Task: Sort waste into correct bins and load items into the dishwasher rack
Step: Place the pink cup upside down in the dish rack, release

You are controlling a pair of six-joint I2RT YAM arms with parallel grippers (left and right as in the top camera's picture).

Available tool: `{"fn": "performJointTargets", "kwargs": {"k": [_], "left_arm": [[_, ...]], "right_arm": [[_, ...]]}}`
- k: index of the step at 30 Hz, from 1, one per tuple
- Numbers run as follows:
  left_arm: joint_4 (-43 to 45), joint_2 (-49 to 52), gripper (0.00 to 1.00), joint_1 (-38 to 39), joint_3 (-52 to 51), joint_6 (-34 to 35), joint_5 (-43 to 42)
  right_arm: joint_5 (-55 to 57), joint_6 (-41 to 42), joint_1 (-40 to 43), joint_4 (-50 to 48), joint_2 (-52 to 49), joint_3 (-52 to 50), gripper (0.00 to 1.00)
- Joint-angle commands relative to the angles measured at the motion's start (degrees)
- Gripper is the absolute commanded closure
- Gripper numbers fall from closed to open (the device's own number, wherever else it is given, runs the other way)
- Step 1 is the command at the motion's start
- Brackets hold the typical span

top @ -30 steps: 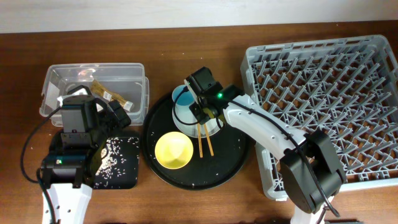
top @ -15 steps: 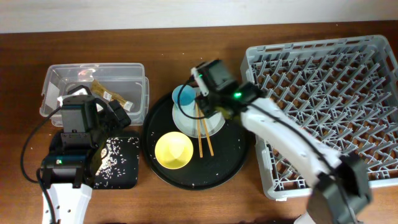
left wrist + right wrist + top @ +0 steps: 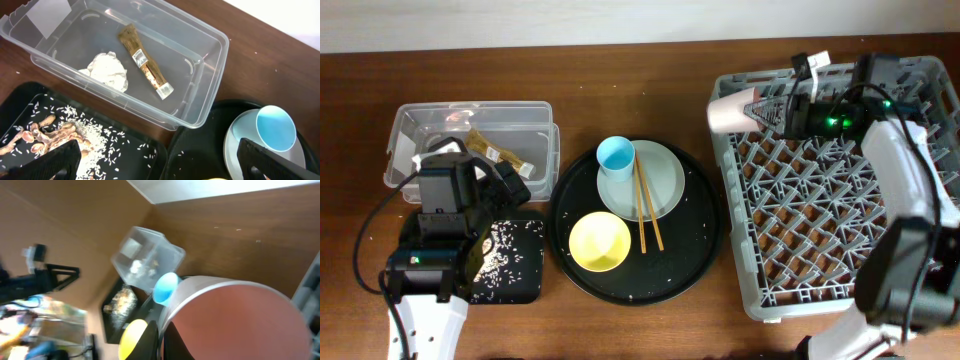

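Note:
My right gripper [image 3: 765, 110] is shut on the rim of the pink cup [image 3: 728, 112], which lies on its side in the air over the far left corner of the grey dishwasher rack [image 3: 840, 210]. The right wrist view shows the jaws [image 3: 161, 340] pinching the cup's wall [image 3: 240, 325]. The light blue cup [image 3: 615, 155] stands on the pale plate [image 3: 665, 185] with the wooden chopsticks [image 3: 646, 212]; the yellow bowl [image 3: 599, 241] sits beside them. My left gripper [image 3: 165, 167] is open and empty above the black tray [image 3: 130, 155] of rice and flakes. Tissue [image 3: 107, 70] and wrapper [image 3: 145, 60] lie in the clear tub [image 3: 200, 95].
The plate, blue cup, bowl and chopsticks rest on a large round black tray [image 3: 705, 250] between the bins and the rack. The rack's peg grid holds nothing. The clear tub [image 3: 410, 130] and black tray [image 3: 520, 285] sit at the left, under my left arm.
My right gripper has lifted the pink cup off the round tray and swung it right to the rack's far left corner. The left arm has not moved.

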State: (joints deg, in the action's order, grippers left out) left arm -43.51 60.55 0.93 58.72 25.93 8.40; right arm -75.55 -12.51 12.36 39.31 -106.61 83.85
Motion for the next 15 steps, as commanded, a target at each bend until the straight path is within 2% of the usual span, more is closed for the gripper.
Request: {"fn": "performJointTargets", "kwargs": {"k": [1,5,9,15], "left_arm": [[0.07,-0.31,0.01,-0.26,0.42,-0.72,0.59],[0.07,-0.31,0.01,-0.26,0.42,-0.72,0.59],[0.07,-0.31,0.01,-0.26,0.42,-0.72,0.59],[0.07,-0.31,0.01,-0.24,0.42,-0.72,0.59]], "right_arm": [[-13.38,-2.12,1.22,-1.68,-8.22,0.70,0.96],[-12.72,-2.25,1.25,-2.27,-14.75,0.70,0.96],[7.58,-2.08,1.36,4.31,-14.86,0.70,0.96],[14.73,-2.34,6.80,14.82,-14.80,0.70,0.96]]}}
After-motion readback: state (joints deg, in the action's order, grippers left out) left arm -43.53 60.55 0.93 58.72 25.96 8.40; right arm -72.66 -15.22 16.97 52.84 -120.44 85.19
